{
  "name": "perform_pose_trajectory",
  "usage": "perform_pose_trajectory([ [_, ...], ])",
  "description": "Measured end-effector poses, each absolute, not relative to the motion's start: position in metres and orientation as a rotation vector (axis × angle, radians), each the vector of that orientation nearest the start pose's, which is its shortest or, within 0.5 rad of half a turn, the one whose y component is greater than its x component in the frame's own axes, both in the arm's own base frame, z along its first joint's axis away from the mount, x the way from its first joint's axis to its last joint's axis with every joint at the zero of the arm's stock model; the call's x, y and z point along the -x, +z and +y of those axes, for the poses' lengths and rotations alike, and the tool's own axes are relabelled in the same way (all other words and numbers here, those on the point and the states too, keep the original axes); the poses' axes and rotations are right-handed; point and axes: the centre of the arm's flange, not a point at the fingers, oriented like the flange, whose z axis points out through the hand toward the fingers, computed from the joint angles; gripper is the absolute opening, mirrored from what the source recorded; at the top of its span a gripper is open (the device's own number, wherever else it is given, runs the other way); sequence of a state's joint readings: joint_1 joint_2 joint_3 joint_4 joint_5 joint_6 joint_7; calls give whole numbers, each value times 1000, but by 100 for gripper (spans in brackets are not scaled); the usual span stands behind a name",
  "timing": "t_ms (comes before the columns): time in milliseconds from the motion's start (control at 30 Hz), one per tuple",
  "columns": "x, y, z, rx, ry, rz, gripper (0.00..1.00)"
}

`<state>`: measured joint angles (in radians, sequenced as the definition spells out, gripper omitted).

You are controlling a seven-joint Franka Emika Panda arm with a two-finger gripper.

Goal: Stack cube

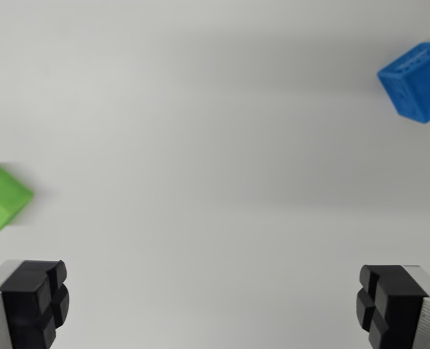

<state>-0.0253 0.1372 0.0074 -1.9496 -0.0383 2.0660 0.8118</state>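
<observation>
With the tool [215,305] spread wide and empty above the white bench [215,167], the green cube [1,200] and blue cube [416,78] look small, rigid and light, best pinched across opposite flat faces.

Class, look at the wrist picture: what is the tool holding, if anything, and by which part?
Nothing. The tool is open, with only bare surface between its fingers; the green cube and blue cube lie apart from it.
</observation>
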Motion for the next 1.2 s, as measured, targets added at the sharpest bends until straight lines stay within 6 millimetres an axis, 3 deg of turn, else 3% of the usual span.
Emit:
perform_pose_trajectory([
  [633,-585,407,-14,2927,12,1243,100],
  [1200,-590,392,-34,2964,12,1150,100],
])
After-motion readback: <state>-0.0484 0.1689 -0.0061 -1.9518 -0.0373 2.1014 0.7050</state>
